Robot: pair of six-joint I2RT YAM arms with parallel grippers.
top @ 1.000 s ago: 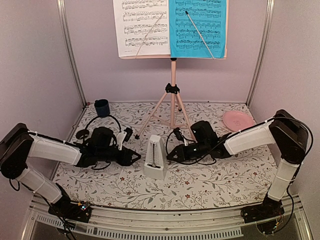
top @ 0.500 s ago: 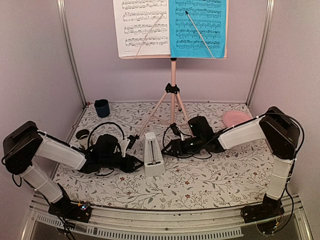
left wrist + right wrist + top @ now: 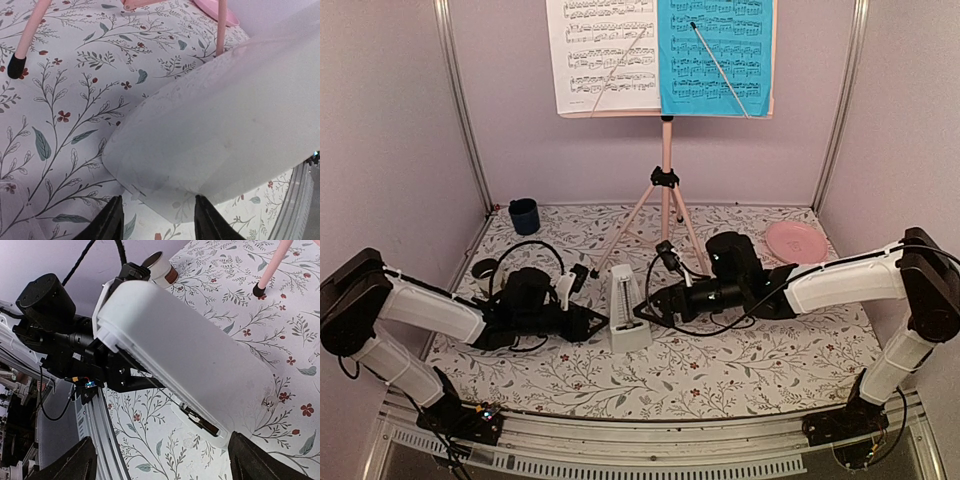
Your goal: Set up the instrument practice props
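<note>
Fingers (image 3: 107, 224) of left gripper (image 3: 157, 207) found parted, moderately; lower edge of metronome (image 3: 225, 135) btwn the tips, no firm hold discernible. Found right gripper (image 3: 161, 450) spread wide, nothing held, same item's broad face just ahead of it.

Changes vs. 1 s prior: logged metronome shifted slightly back & left, toward music stand (image 3: 665, 200); logged right gripper raised & opened, both grippers still flanking it, one per side, touching or nearly so (could not tell which). Judged as final positioning of last prop: task approx. complete, w/ release & withdrawal outstanding.

Item descr.: small white pyramid, upright in top view, narrow dark strip on front face, plain matte sides. Located on floral table cover (image 3: 740, 370), just in front of stand's feet, approx. mid-table.

Also noted: white sheet (image 3: 602, 50) & blue sheet (image 3: 715, 50) side by side on stand's desk, each crossed by a thin retaining arm (image 3: 720, 70). Off-task: dark blue cup (image 3: 524, 215) at back left, pink plate (image 3: 796, 241) at back right; neither near the grippers.
</note>
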